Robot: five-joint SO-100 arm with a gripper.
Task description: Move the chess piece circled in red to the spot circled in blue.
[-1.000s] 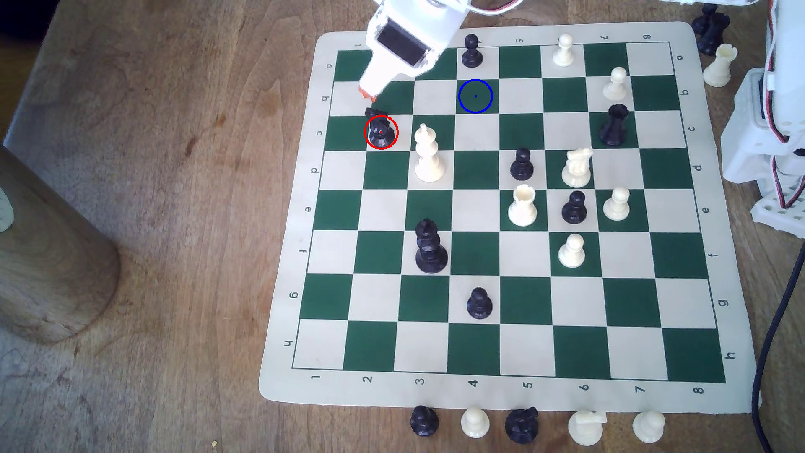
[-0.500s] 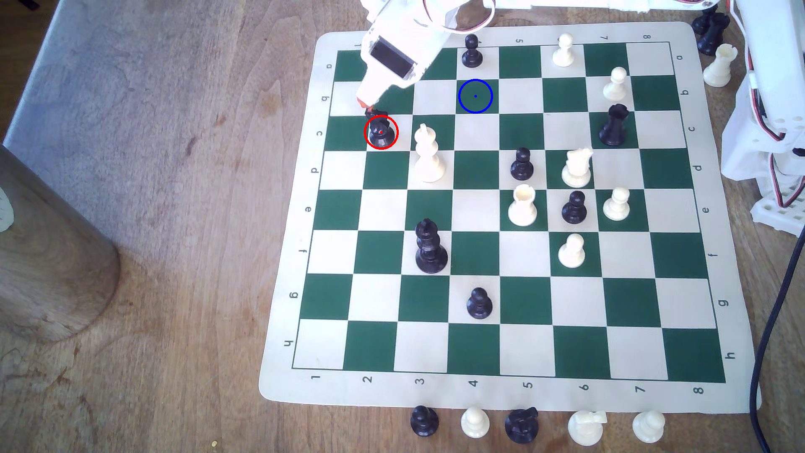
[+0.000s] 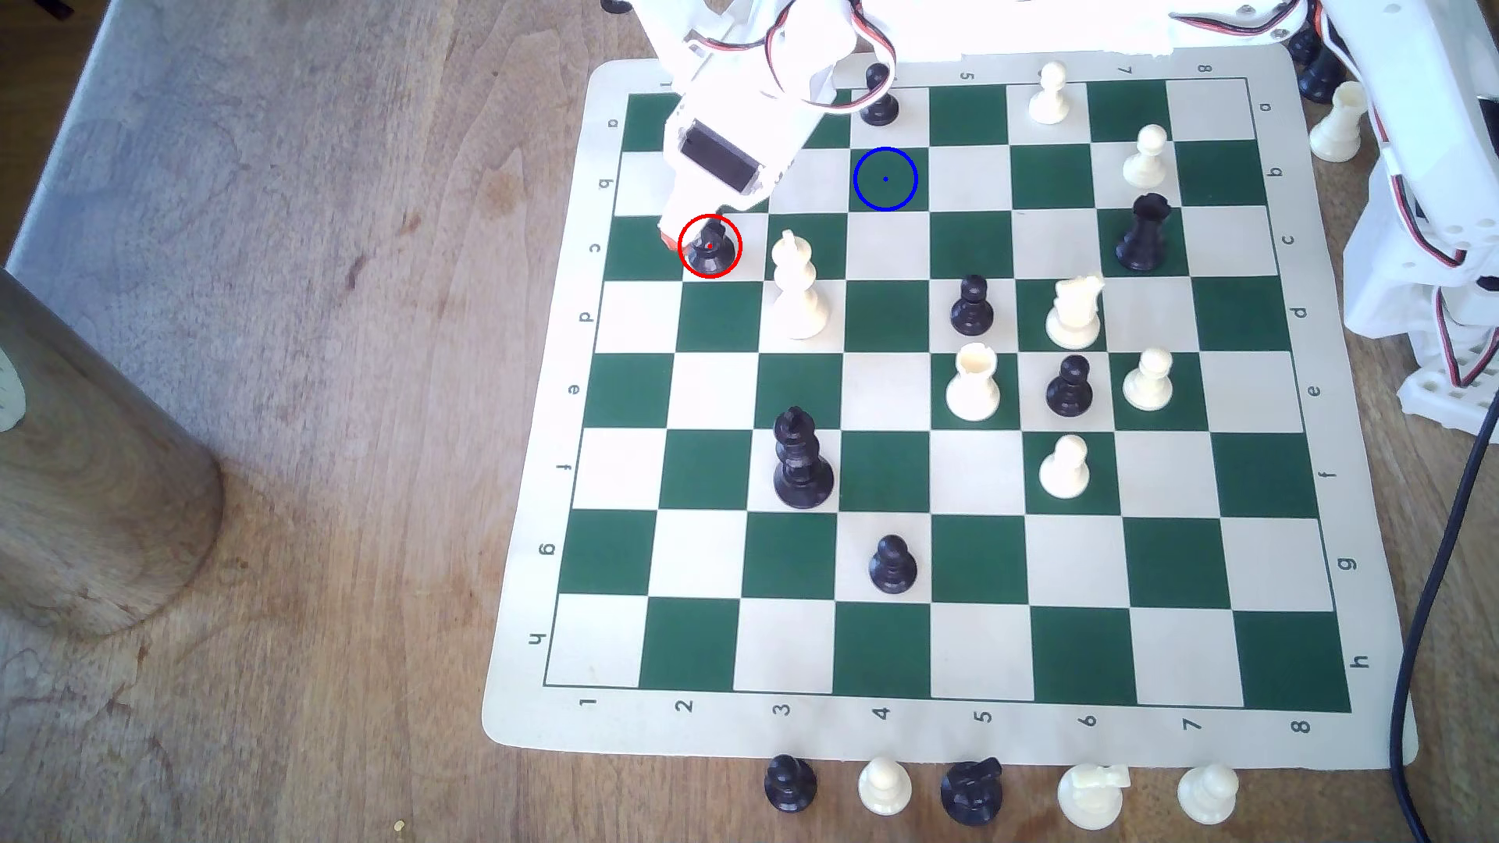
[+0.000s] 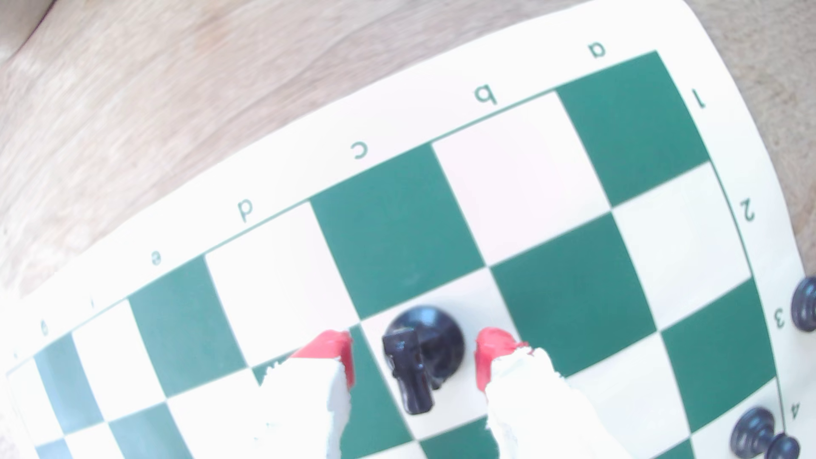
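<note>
Still unmoved near the board's far-left corner in the exterior view: black knight between the gripper's parted, untouching red fingertips; grasp, lift, carry to blue ring remaining.

- The black knight is half covered in the exterior view: the gripper overlaps its upper part (only the base shows).
- Above the chess mat, the arm is washed out white.
- Beside the knight in the wrist view, two black pieces are cut by the frame's edge.
</note>
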